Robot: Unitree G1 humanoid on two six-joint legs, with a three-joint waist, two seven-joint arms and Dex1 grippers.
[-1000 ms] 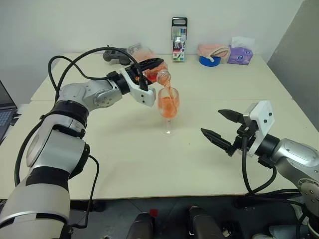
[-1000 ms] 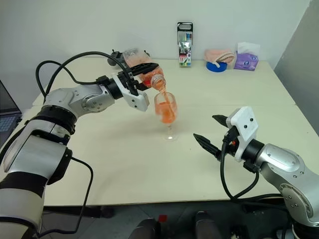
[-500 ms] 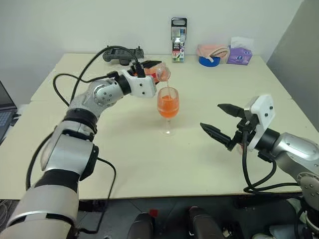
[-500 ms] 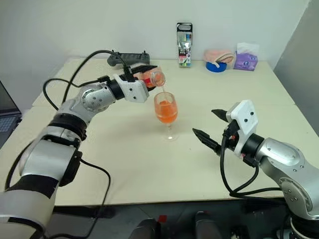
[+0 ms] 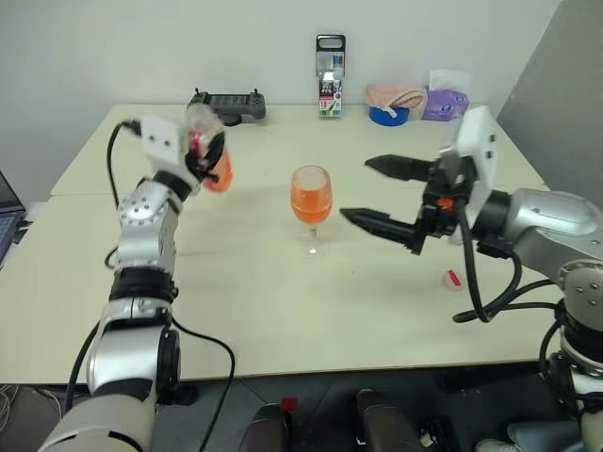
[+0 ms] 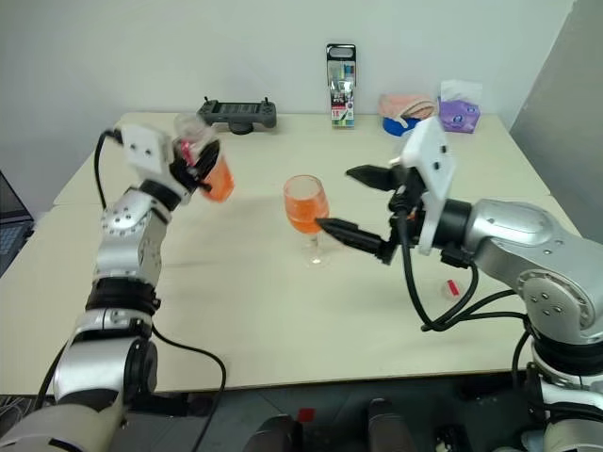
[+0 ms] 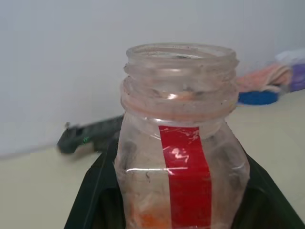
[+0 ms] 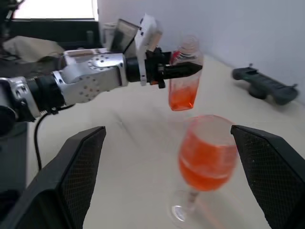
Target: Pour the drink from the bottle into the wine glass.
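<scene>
The right gripper (image 6: 361,201), black two-fingered and spread wide with nothing in it, pointed at the small clear stemmed wine glass (image 6: 306,205) with one fingertip just beside the bowl; a careless sweep from there could have clipped the bowl or stem and tipped it, spilling what it held; a small red-and-white cap (image 5: 453,278) lay on the pale cream table (image 5: 283,311) near that arm. The glass stood upright near the middle of the table, its bowl roughly half full of bright orange translucent drink (image 5: 310,203), so the pouring looked largely done. Further off and to the left, the left gripper (image 8: 183,69) was clamped on the small squarish clear plastic bottle (image 6: 211,166) with its red label strip, held upright, uncapped and clear of the table, well apart from the glass; some orange liquid sat in its bottom; with no cap, a tilt or a loose grip would have slopped the remainder out. At the far edge sat a black handheld controller (image 5: 226,103) and a tall black-topped container (image 5: 329,75), out of harm's way.
</scene>
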